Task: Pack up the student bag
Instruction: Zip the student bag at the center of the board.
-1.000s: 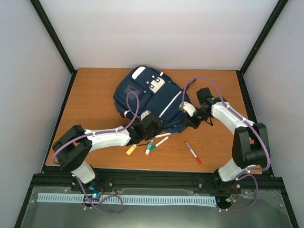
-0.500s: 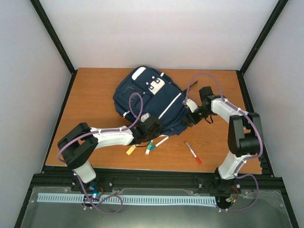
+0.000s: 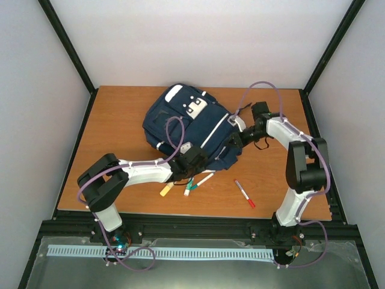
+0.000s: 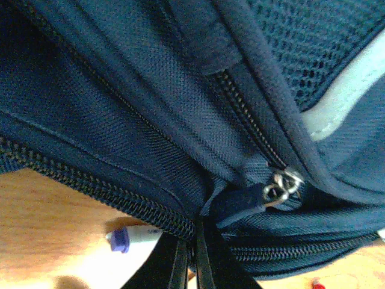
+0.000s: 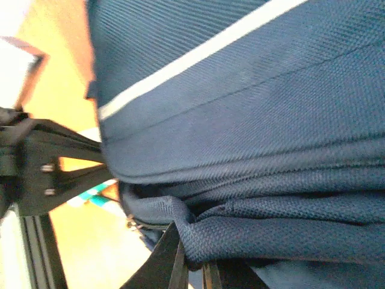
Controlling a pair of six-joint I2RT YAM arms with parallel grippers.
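Observation:
The student bag [image 3: 186, 123], navy with thin white stripes and a white patch, lies in the middle of the table. My left gripper [image 3: 195, 161] is at the bag's near edge. In the left wrist view it [image 4: 191, 253] is shut, pinching the bag's fabric [image 4: 150, 120] where a zipper track ends, left of a metal zipper pull [image 4: 283, 183]. My right gripper [image 3: 231, 141] is at the bag's right edge. In the right wrist view it [image 5: 194, 265] is shut on a raised fold of the navy fabric [image 5: 240, 235].
Several markers lie on the wooden table [image 3: 120, 120] in front of the bag: a yellow one [image 3: 166, 190], a green one [image 3: 188, 188], a white one [image 3: 204, 179] and a red one [image 3: 244, 194]. A purple-capped marker [image 4: 123, 239] shows under the bag's edge.
My right gripper has moved up and left along the bag's right edge and now holds a fold there. The left gripper has moved slightly down, still gripping the bag.

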